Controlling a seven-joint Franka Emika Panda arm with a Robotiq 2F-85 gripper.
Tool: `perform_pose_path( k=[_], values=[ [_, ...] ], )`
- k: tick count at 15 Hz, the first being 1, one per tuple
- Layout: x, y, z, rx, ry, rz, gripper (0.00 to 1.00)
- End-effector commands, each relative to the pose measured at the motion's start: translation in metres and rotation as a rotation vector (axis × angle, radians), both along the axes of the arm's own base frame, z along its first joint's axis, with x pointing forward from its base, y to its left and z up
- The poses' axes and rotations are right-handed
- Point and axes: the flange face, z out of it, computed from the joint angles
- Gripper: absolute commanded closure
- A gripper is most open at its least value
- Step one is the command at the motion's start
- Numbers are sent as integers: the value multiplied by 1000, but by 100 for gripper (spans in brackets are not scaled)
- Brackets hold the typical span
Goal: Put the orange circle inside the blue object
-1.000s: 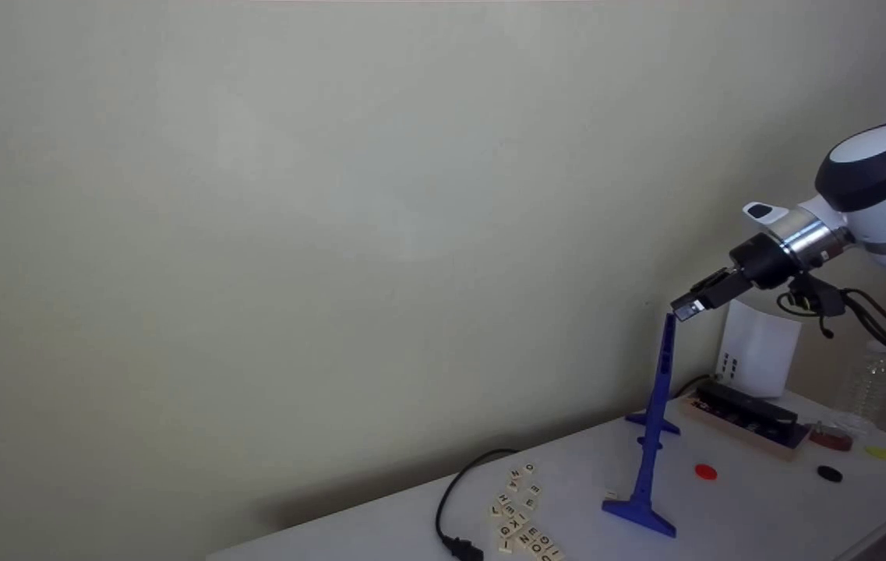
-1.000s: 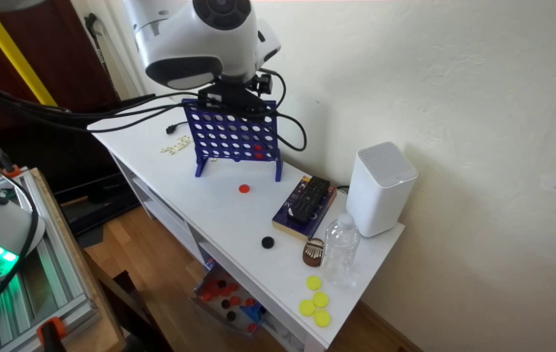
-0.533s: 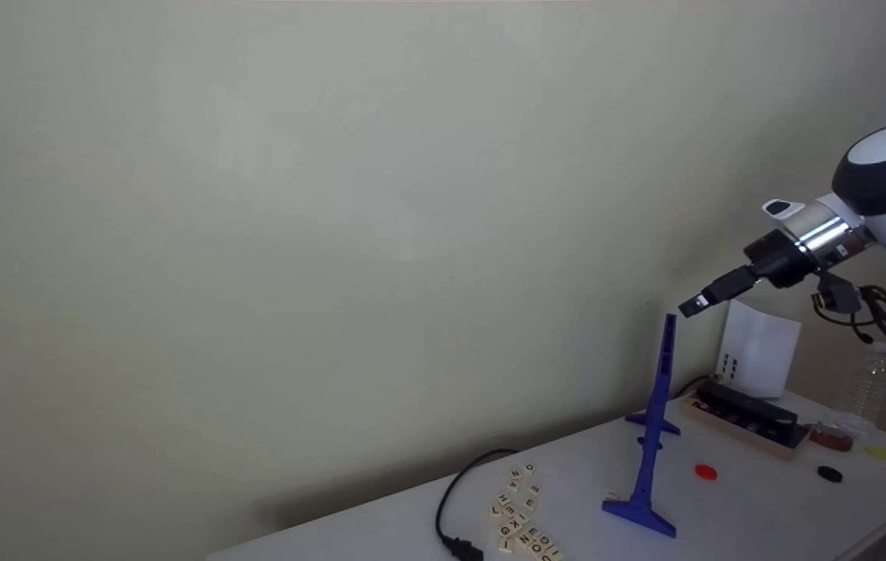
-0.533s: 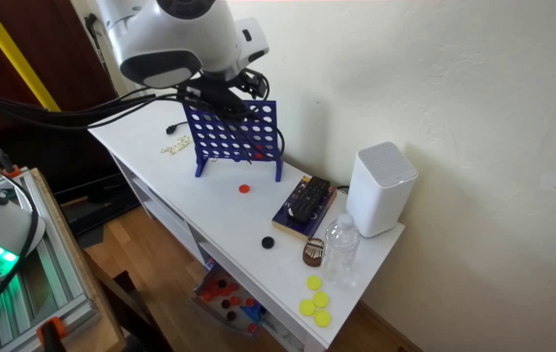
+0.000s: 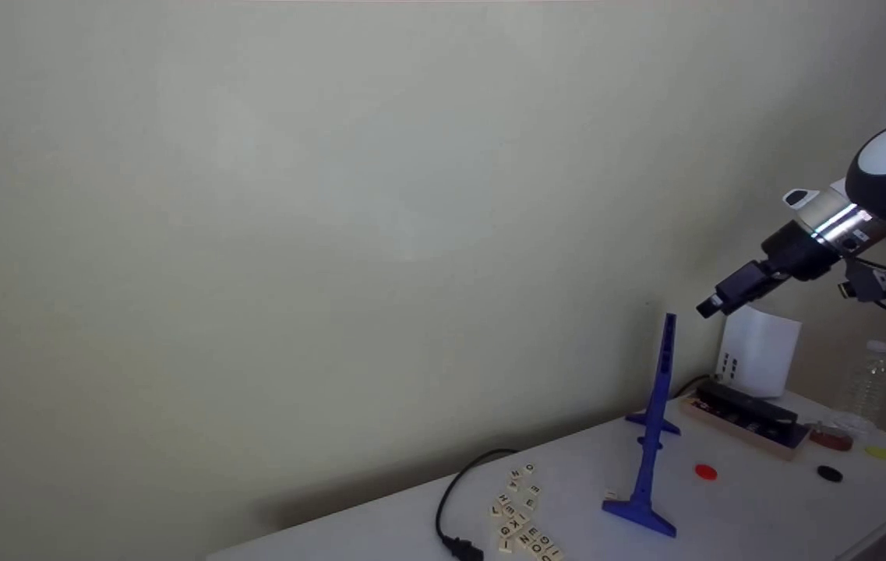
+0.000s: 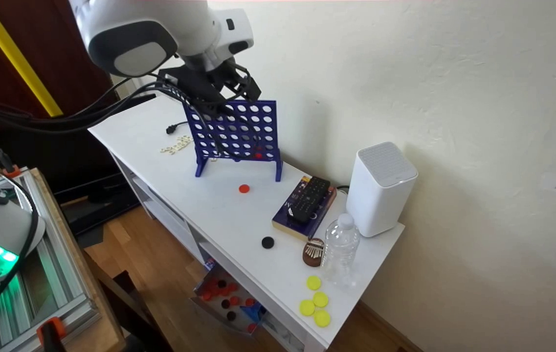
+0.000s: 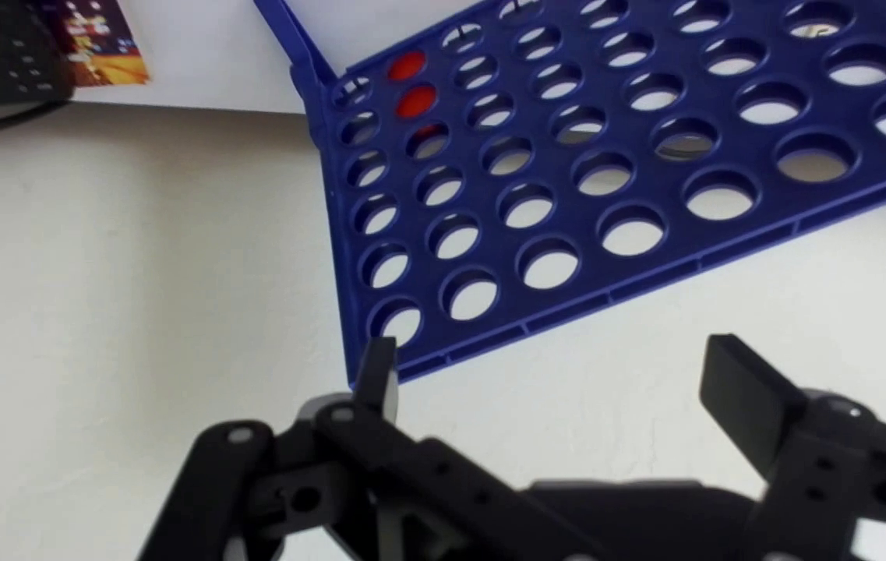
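The blue object (image 5: pixel 656 405) stands upright on the white table; from other angles it is a tall board of round holes (image 7: pixel 497 251) on two legs (image 6: pixel 278 166). An orange-red disc, the orange circle (image 5: pixel 706 472), lies flat on the table in front of it, also as a disc (image 6: pixel 244 188) there. Two similar red discs (image 7: pixel 415 101) sit stacked in a column of the blue object. My gripper (image 5: pixel 707 308) hangs above and to one side of the blue object's top edge, apart from it. In the wrist view the gripper (image 7: pixel 550 347) is wide open, nothing between its fingers.
Beside the blue object lie letter tiles (image 5: pixel 520 514) and a black plug (image 5: pixel 464 548). Toward the far end are a book (image 6: pixel 282 226) with a remote (image 6: pixel 309 198), a white box (image 6: pixel 380 195), a bottle (image 6: pixel 341 244), a thumb piano (image 6: pixel 310 256), a black disc (image 6: pixel 268 242) and yellow discs (image 6: pixel 322 318).
My gripper has drawn back from the blue object's top edge, toward the white box's side in an exterior view. The discs and the blue object have stayed put.
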Motion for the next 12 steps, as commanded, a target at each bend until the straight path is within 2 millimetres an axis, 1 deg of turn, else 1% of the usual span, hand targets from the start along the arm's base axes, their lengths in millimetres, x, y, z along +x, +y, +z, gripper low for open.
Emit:
perform_pose_path(
  k=[1, 6, 12],
  values=[
    [-11, 3, 3, -108, 105, -84, 0],
    [-18, 1, -5, -173, 278, -77, 0],
    [-30, -12, -16, -213, 453, -49, 0]
  ],
)
